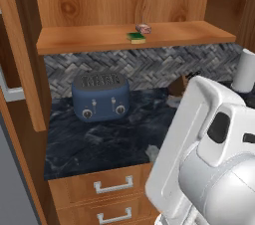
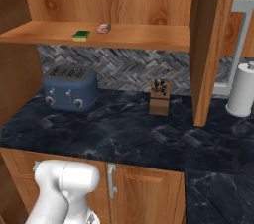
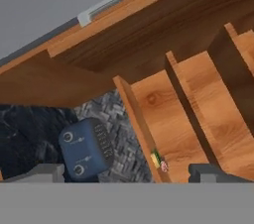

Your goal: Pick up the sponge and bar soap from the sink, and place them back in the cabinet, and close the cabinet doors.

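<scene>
Sponge [image 1: 136, 37] and bar soap [image 1: 143, 28]: side by side on cabinet shelf [image 1: 99, 40].
Gripper [image 3: 126, 173] well apart, spread wide, empty.

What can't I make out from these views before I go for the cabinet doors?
- Left cabinet door: left base view, cut by the frame edge; handle mostly out of frame.
- Right cabinet door: right base view, seen edge-on; top cut off.
- Sponge and bar soap: tiny on the shelf; apart, with a gap between them.
- Counter: right part hidden by the arm, left base view.
- Claw: tips barely visible, spread apart.
</scene>
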Controlling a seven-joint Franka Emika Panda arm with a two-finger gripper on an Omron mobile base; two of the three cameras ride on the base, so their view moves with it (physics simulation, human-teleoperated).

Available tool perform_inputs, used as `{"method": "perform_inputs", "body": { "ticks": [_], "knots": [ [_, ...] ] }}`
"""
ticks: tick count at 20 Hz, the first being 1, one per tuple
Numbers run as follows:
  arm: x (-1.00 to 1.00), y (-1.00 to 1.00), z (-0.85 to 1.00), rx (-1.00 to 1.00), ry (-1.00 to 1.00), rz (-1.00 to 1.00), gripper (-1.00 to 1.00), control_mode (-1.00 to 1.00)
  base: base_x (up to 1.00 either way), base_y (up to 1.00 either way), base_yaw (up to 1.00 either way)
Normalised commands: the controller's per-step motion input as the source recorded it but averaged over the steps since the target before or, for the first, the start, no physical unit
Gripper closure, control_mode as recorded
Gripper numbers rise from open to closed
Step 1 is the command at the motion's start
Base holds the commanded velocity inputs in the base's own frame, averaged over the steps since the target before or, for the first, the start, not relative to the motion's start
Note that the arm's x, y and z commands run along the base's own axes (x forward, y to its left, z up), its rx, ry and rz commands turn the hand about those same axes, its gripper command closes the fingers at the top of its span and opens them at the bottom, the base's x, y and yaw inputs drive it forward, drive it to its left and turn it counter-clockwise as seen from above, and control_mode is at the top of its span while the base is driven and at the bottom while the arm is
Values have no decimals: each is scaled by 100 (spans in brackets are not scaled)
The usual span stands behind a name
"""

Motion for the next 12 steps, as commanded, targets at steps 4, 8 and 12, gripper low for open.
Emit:
{"method": "perform_inputs", "body": {
  "ticks": [4, 8, 12],
  "knots": [
    [0, 28, 17, -16, 0, 0, -100, -100, 0, 0, 0],
    [0, 15, 6, -17, 0, 0, -100, -100, 0, 0, 0],
    [0, 8, 0, -25, 0, 0, -100, -100, 0, 0, 0]
  ]
}}
